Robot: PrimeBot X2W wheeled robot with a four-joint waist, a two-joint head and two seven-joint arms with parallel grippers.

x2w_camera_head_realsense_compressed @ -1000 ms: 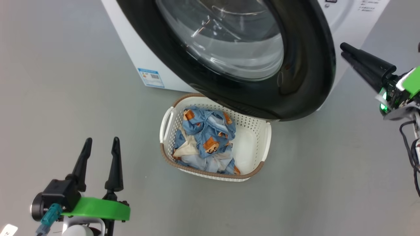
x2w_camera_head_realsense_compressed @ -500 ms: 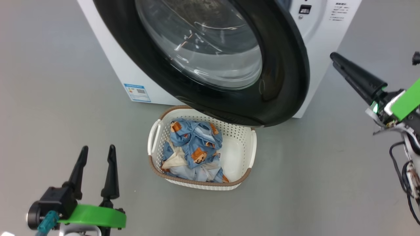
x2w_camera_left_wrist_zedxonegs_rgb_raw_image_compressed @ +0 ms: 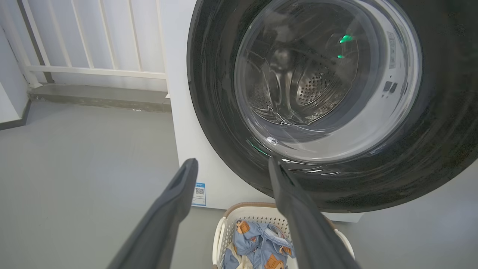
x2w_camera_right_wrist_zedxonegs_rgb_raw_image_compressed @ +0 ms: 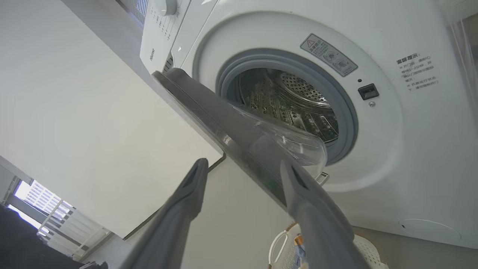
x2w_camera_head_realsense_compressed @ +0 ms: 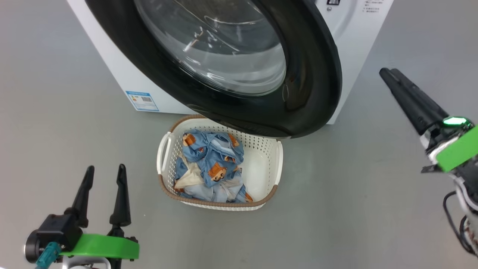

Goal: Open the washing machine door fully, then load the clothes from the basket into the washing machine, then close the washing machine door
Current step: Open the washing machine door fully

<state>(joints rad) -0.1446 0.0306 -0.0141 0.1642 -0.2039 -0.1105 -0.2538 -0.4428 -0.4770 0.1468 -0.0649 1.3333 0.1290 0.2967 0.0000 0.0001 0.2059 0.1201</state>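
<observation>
Change: right gripper [x2w_camera_head_realsense_compressed: 388, 71] has drawn off from the washing machine door [x2w_camera_head_realsense_compressed: 306, 74] and now stands apart at its 3 o'clock, fingers spread, holding nothing; the head view's overall slide is the camera, not the washing machine [x2w_camera_head_realsense_compressed: 358, 37]. Door is swung out with the drum [x2w_camera_right_wrist_zedxonegs_rgb_raw_image_compressed: 291, 101] exposed, yet overhangs the far rim of the basket [x2w_camera_head_realsense_compressed: 278, 164], which sits on the floor at the door's 6 o'clock with the clothes [x2w_camera_head_realsense_compressed: 211, 164] inside. Judged: door released, loading not begun. Left gripper [x2w_camera_head_realsense_compressed: 105, 168] hovers at the basket's 8 o'clock, released and empty, fingers pointing to 12.
</observation>
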